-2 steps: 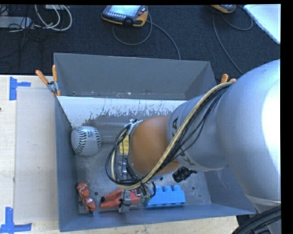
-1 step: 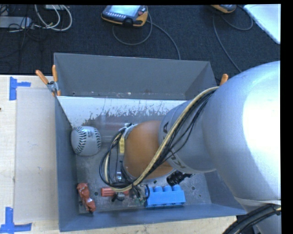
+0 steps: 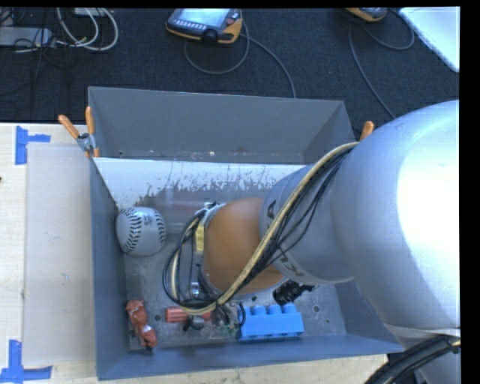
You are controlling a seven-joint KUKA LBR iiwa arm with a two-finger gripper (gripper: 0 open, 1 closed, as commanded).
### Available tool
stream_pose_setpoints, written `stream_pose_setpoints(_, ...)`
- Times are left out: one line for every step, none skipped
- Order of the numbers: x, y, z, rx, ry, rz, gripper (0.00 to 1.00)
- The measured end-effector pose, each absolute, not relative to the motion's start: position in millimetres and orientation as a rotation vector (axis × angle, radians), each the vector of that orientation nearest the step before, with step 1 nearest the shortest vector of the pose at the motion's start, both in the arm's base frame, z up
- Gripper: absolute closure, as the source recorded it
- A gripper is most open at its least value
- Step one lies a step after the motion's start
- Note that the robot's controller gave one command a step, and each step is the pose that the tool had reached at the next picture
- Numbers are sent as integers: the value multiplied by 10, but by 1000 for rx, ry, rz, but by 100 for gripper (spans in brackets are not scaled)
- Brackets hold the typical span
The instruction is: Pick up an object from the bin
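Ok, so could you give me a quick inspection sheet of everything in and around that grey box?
Surface: grey metal bin, floor scuffed and speckled.
Job's things: grey-white stitched ball by the left wall; blue studded block at the front wall; small red piece left of it; crumpled red-brown thing in the front-left corner.
Clutter: orange-handled clamps at the bin's left and right edges; black object behind the blue block.
Grippers: pincer low at the front wall, between the small red piece and the blue block, under the arm's orange cover.
Cables: black and yellow cables run along the arm and loop beside the cover.
Surroundings: dark mat with a handheld controller and loose cords.
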State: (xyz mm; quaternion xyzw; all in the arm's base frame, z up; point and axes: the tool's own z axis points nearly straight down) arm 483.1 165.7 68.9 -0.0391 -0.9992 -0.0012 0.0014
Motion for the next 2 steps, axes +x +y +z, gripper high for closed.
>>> stream_pose_setpoints(4854, 1601, 1147, -143, -3126, 2, 100)
stream_pose_setpoints(5027, 1668, 2898, -231, -3133, -5, 100)
